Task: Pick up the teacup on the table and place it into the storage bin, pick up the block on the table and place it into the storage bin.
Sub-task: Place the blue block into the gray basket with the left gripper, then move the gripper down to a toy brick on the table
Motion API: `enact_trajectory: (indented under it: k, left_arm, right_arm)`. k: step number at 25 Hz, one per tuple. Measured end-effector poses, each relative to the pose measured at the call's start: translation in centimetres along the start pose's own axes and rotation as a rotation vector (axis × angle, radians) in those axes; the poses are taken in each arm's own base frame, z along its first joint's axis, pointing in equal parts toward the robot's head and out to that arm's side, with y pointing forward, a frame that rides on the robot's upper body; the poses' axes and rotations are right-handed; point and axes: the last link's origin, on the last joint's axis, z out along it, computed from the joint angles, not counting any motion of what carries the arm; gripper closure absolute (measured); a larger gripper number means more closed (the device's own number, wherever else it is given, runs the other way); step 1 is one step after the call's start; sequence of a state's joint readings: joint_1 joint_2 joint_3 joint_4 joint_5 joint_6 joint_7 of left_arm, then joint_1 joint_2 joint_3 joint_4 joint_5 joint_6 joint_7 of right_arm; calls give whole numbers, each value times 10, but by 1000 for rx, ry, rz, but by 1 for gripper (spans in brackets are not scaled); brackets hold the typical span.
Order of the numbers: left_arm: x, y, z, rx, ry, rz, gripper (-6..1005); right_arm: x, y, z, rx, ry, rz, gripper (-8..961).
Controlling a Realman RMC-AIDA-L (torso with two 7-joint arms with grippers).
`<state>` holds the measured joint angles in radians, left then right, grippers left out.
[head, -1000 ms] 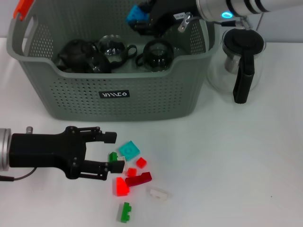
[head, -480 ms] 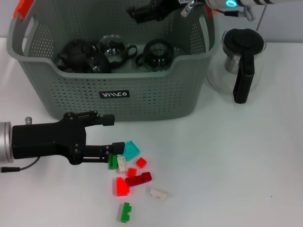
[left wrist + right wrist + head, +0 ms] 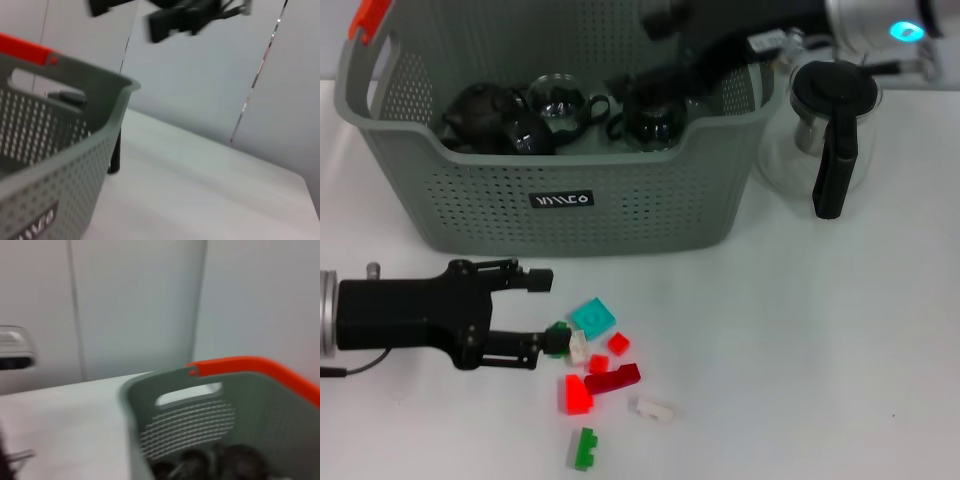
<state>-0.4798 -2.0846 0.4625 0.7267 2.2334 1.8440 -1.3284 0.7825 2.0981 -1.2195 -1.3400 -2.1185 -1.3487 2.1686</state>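
The grey-green storage bin stands at the back of the table, with a black teapot and two glass cups inside it. Several small blocks lie in front of it: a teal one, two green ones, red ones and two white ones. My left gripper hovers low over the table, open, its near finger partly hiding a green block and the teal block just beyond its tips. My right gripper hangs blurred over the bin's back right, fingers spread, with nothing seen in it.
A glass pitcher with a black handle stands right of the bin. The bin's orange handle top is at the far left. The left wrist view shows the bin wall; the right wrist view shows its rim.
The blue block the right gripper held a second ago is no longer seen; that gripper has shifted right and higher over the bin. The left gripper pulled back slightly beside a green block.
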Motion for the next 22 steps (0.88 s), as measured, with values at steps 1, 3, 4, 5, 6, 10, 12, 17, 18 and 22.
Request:
enact_trajectory:
  k: [1,3,4,5,6,10,12,17,18,22]
  left_arm:
    - [-2,1,-1,-2,-12,-15,156]
    - [-4,2,-2,-8,-31,-41,156]
    - [-5,3,-3,-13,-35,-45,156]
    - [-6,5,-4,-19,-38,-49,156]
    - [-6,6,-6,-25,-42,-50,156]
    - [-9,8,-8,-29,-65,-64,155]
    - [-11,8,-10,-24,-79,-69,155]
    - [-15,8,-14,-13,-102,-77,156]
    - [-16,8,-15,-11,-107,-79,156]
    - [-17,8,-17,-14,-127,-88,155]
  right_arm:
    - [4,2,-4,-23,1,19,81]
    - [15,4,-12,-62,6,60,83]
    - [20,5,-15,-80,15,72,84]
    - [25,9,-16,-103,30,78,86]
    - [30,12,-17,-123,52,80,87]
    - [47,25,-16,-200,176,76,90]
    - [54,32,-12,-236,241,75,91]
    - [74,46,1,-310,368,78,95]
    - [76,48,4,-321,383,76,95]
    - [84,58,20,-354,438,48,98]
